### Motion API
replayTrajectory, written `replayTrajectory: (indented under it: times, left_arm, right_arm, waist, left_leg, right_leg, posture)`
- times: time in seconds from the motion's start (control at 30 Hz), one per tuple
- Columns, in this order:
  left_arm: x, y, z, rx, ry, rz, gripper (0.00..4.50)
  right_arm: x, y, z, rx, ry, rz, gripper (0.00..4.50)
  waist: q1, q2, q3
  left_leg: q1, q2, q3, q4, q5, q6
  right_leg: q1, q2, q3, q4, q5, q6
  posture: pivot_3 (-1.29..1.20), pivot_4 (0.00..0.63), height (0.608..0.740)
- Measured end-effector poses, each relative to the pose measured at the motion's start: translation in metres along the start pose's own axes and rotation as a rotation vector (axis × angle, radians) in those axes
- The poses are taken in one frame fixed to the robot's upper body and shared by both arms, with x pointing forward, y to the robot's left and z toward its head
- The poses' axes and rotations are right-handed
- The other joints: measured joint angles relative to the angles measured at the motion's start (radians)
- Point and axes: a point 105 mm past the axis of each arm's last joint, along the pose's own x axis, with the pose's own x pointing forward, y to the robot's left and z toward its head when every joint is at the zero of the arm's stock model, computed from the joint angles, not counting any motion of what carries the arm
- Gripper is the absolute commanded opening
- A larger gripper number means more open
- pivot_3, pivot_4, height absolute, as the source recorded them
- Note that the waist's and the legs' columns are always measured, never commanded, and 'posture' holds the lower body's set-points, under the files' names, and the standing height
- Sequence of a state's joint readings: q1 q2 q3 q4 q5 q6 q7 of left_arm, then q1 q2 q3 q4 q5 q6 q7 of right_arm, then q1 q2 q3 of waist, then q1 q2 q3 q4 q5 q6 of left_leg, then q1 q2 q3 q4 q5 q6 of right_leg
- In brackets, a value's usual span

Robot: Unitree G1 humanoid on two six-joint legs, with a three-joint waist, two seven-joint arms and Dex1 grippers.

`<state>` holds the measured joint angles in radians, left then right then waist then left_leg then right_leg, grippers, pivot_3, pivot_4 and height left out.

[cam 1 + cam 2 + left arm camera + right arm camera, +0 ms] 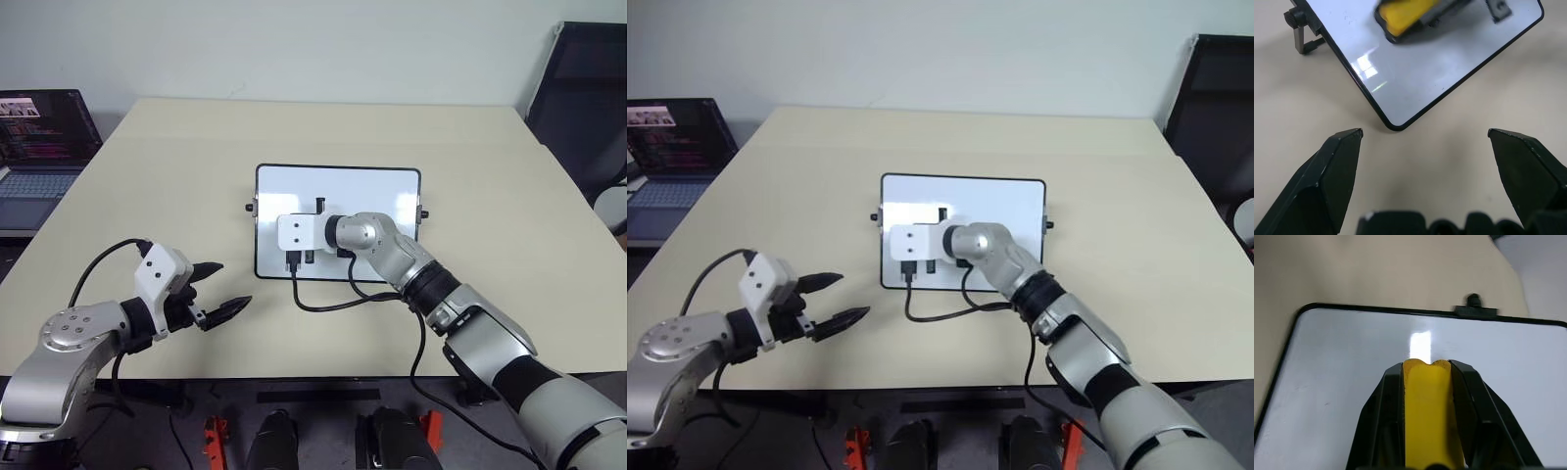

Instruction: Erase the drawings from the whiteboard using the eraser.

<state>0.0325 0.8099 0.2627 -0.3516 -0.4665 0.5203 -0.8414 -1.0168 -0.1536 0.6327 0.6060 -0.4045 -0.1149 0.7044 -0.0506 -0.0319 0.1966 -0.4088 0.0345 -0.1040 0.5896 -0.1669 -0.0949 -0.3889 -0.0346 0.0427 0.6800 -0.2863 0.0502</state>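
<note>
Here the eraser (1426, 411), gripper-clamped (1426, 369), overlies the whiteboard (1352, 382).

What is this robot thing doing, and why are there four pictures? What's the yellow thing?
It is a robot with two arms, and each arm ends in a gripper with two black fingers. Two pictures come from cameras in its head, looking down at a beige table. The other two come from little cameras on its wrists, so you see the fingers up close.

On the table lies a whiteboard with a thin black frame. Off to the robot's left sits an open laptop.

The yellow thing is the eraser. The right gripper pinches it between its fingers and holds it over the board, for rubbing out drawings. The parts of the board I can see look clean; the arm hides the rest.

The left gripper waits beside the board with its fingers open, holding nothing.
</note>
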Motion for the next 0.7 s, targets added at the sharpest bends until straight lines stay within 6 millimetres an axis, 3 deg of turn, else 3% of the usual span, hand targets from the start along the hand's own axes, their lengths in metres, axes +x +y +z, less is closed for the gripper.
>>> replayTrajectory:
  times: [0.17,0.3,0.4,0.53,0.6,0.7]
  left_arm:
    - [0.001,0.000,0.002,0.003,-0.007,-0.002,4.50]
    - [0.002,0.001,0.005,0.010,-0.014,-0.006,4.50]
    - [0.006,-0.003,0.005,0.010,-0.015,-0.029,4.50]
    - [0.012,-0.009,0.010,0.042,-0.010,-0.075,4.50]
    - [0.015,-0.015,0.016,0.077,-0.013,-0.111,4.50]
    - [0.025,-0.023,0.032,0.131,-0.046,-0.167,4.50]
  right_arm:
    - [-0.006,0.025,-0.006,-0.072,0.002,0.114,0.98]
    - [-0.007,0.023,-0.004,-0.063,-0.004,0.063,0.98]
    - [-0.021,0.012,-0.009,0.117,-0.023,-0.078,0.98]
    - [-0.063,-0.009,-0.009,0.358,-0.073,-0.284,0.98]
    - [-0.085,-0.012,-0.011,0.495,-0.092,-0.371,0.98]
    - [-0.125,-0.008,-0.030,0.683,-0.019,-0.488,0.98]
  waist:
    - [0.001,0.000,0.000]
    - [0.002,0.000,0.000]
    - [0.011,0.000,0.000]
    - [0.015,0.000,0.000]
    - [0.018,0.001,0.001]
    - [0.023,0.001,0.001]
  left_leg:
    - [0.001,0.000,0.000,0.000,0.000,0.000]
    - [0.001,0.000,-0.001,0.000,0.000,0.000]
    - [-0.002,0.000,-0.001,0.000,0.000,0.000]
    - [-0.008,0.000,-0.002,-0.001,0.000,-0.001]
    - [-0.009,0.000,-0.002,-0.001,-0.001,-0.002]
    - [-0.010,0.000,-0.002,-0.001,-0.002,-0.003]
  right_leg:
    - [0.001,0.000,0.000,0.000,0.001,0.000]
    - [0.000,0.000,0.000,0.001,0.001,-0.001]
    - [-0.001,0.000,0.000,0.000,0.001,0.000]
    - [-0.005,0.000,-0.002,-0.001,0.003,0.003]
    - [-0.006,0.000,-0.002,0.000,0.003,0.003]
    - [-0.006,0.000,-0.002,-0.001,0.003,0.003]
  posture:
    - [0.00,0.150,0.740]
    - [0.00,0.150,0.740]
    - [0.00,0.150,0.740]
    - [0.00,0.150,0.740]
    - [0.00,0.150,0.740]
    - [0.00,0.150,0.740]
